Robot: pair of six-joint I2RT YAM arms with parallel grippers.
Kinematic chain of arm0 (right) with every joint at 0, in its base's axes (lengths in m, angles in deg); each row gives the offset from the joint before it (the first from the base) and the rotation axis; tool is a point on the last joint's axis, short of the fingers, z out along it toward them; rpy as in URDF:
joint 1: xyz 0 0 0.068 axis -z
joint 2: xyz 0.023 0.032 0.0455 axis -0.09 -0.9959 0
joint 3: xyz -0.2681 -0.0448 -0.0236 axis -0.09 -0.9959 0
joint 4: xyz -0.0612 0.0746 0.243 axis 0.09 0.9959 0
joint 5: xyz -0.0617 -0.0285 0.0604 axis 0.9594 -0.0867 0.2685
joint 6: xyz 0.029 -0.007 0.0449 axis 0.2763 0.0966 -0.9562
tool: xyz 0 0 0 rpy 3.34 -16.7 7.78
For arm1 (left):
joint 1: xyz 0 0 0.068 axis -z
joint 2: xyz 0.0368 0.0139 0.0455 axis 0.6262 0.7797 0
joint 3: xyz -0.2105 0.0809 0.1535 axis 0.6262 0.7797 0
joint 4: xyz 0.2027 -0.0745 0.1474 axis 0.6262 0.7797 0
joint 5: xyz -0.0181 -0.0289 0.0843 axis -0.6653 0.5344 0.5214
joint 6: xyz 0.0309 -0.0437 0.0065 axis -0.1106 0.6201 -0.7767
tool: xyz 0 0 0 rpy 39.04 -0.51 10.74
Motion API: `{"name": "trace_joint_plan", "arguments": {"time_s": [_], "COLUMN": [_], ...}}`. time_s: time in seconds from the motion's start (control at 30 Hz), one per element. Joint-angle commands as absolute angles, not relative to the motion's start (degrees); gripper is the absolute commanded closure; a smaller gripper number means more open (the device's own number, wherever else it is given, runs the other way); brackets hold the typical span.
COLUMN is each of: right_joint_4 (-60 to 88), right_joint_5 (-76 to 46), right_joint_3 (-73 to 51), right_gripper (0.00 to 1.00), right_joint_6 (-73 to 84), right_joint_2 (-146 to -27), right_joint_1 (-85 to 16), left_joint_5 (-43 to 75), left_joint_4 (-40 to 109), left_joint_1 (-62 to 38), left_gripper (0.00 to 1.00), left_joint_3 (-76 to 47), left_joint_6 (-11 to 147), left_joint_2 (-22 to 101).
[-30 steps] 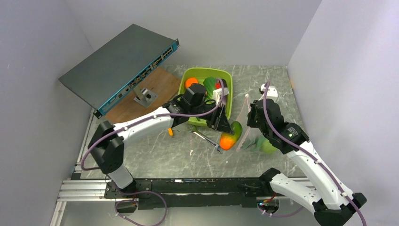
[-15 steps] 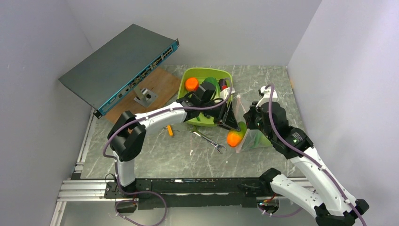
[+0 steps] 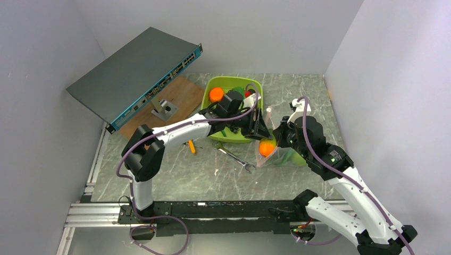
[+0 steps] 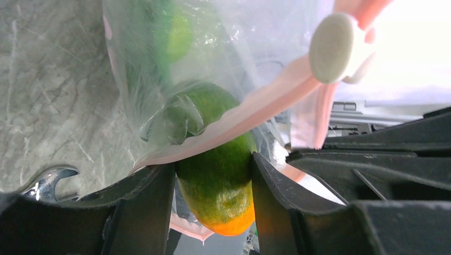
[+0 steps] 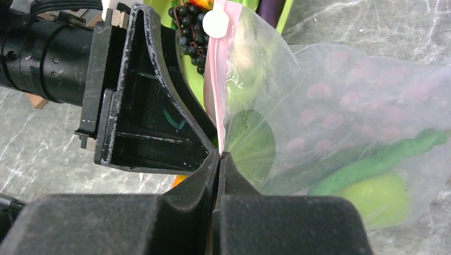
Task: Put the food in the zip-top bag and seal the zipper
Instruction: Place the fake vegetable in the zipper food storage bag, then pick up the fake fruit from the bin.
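Note:
My left gripper is shut on a green-and-orange toy fruit. The fruit's green end is inside the mouth of the clear zip-top bag; its orange end still sticks out. The pink zipper strip lies across the fruit, with its white slider at one end. My right gripper is shut on the pink strip and holds the mouth up. Inside the bag are a round green fruit and a long green vegetable.
The lime-green tub behind the left gripper holds an orange and dark grapes. A silver wrench and an orange-handled tool lie on the marble table. A tilted network switch stands over a wooden board at back left.
My left gripper has carried the fruit sideways and down into the bag's mouth. My right gripper has lifted the bag's mouth and moved slightly left toward it.

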State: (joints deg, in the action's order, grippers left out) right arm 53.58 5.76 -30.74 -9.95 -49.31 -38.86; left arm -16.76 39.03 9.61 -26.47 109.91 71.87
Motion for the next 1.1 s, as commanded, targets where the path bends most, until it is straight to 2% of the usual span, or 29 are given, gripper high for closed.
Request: {"name": "trace_joint_plan", "arguments": {"time_s": [0.0, 0.17, 0.23, 0.27, 0.43, 0.73, 0.87, 1.07], "right_joint_4": [50.61, 51.36, 50.75, 50.82, 51.02, 52.38, 53.83, 54.18], "right_joint_5": [5.05, 5.40, 5.81, 5.79, 6.28, 8.47, 10.03, 13.91], "right_joint_3": [-30.17, -29.54, -30.23, -30.21, -30.21, -29.72, -28.90, -29.13], "right_gripper": [1.00, 1.00, 1.00, 1.00, 1.00, 1.00, 1.00, 1.00], "right_joint_6": [-9.32, -9.49, -9.45, -9.41, -9.40, -9.81, -10.69, -12.14], "right_joint_2": [-48.42, -49.17, -48.95, -49.00, -49.08, -50.88, -51.66, -52.15], "right_joint_1": [-39.16, -39.12, -39.18, -39.18, -39.12, -39.18, -39.15, -39.17], "left_joint_5": [-10.03, -9.77, -8.71, -8.40, -7.06, -2.39, 2.22, 15.52], "left_joint_4": [41.34, 43.34, 45.16, 46.17, 47.14, 48.29, 48.78, 52.01], "left_joint_1": [10.79, 11.02, 11.10, 11.10, 10.98, 10.16, 9.68, 9.67], "left_gripper": [0.60, 0.43, 0.17, 0.12, 0.10, 0.19, 0.14, 0.13], "left_joint_3": [-28.41, -28.80, -29.08, -28.99, -27.20, -23.15, -19.57, -14.01], "left_joint_6": [108.41, 106.49, 105.33, 105.02, 103.49, 99.42, 97.45, 93.97], "left_joint_2": [68.08, 66.89, 66.02, 65.48, 62.02, 54.95, 50.27, 43.53]}}
